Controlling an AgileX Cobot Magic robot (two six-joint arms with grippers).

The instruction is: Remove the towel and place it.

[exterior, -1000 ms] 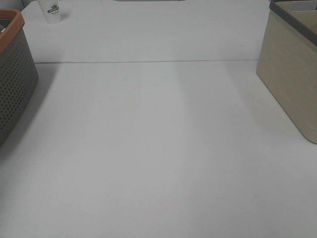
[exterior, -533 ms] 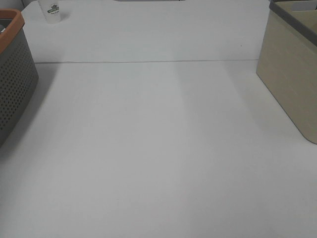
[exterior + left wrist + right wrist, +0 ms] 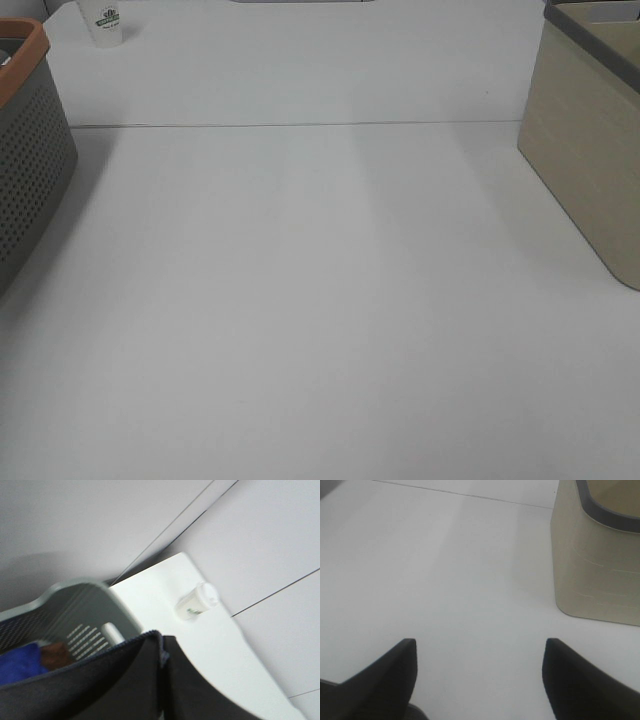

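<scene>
Over the grey perforated basket with an orange rim (image 3: pixel 30 150), the left gripper (image 3: pixel 162 647) is seen pinched shut, a dark charcoal-grey hemmed towel (image 3: pixel 95 680) apparently caught in it. A white paper cup (image 3: pixel 105 22) is set behind the basket. Well right of the basket, near a beige dark-rimmed bin (image 3: pixel 585 150), the right gripper (image 3: pixel 480 645) is held wide, empty, above the white table (image 3: pixel 320 300).

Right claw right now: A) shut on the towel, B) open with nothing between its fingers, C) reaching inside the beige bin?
B: in the right wrist view the right claw has its fingers wide apart with only white table showing between them, and the beige bin stands off to one side.
</scene>
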